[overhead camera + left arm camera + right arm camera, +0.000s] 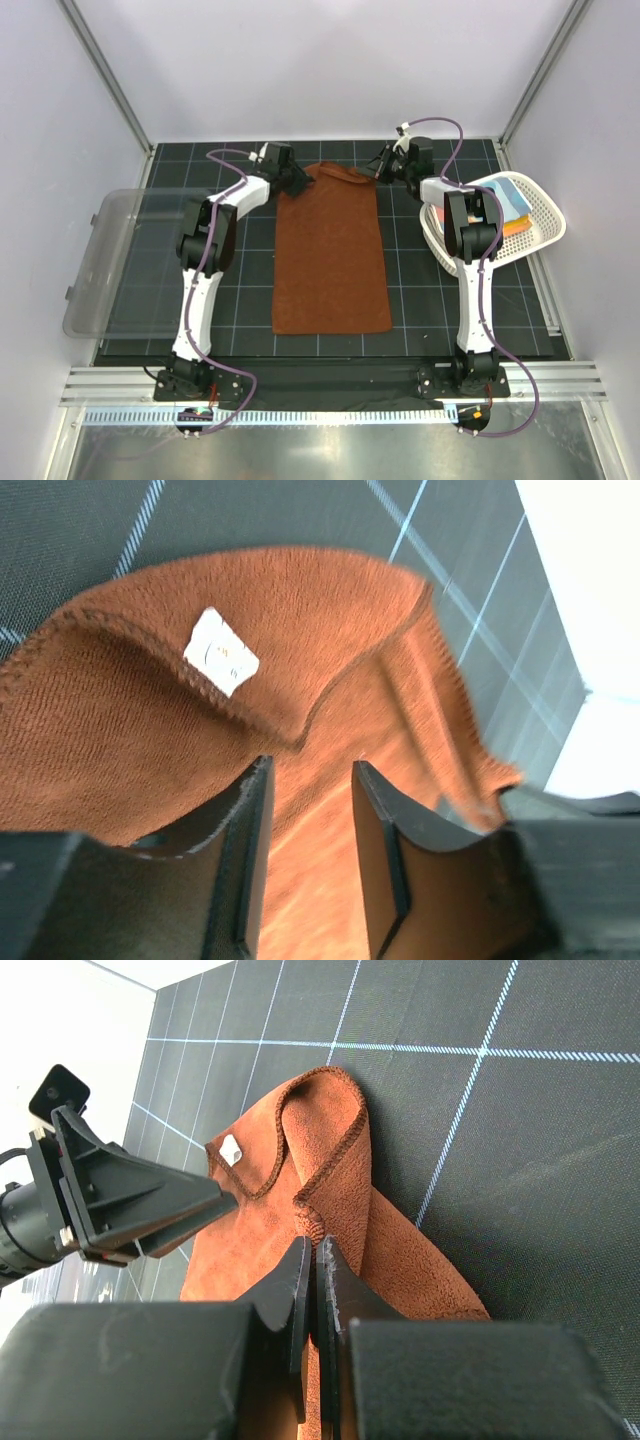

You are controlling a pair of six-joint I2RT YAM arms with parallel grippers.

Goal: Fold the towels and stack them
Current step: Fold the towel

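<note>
Lying flat along the middle of the black gridded bench, the large rust-brown terry towel had its far edge rumpled and folded over. The left tool hung released, jaws apart, just above the far left corner near a white label. The right tool stood clenched at the far right edge; it pinched cloth.

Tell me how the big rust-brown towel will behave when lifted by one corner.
Probably floppy: the rust-brown towel shows its far edge curled over itself. Lifted, it would likely sag and drape, being large and thin. Its napped surface should resist slipping; pushing may just wrinkle it.
</note>
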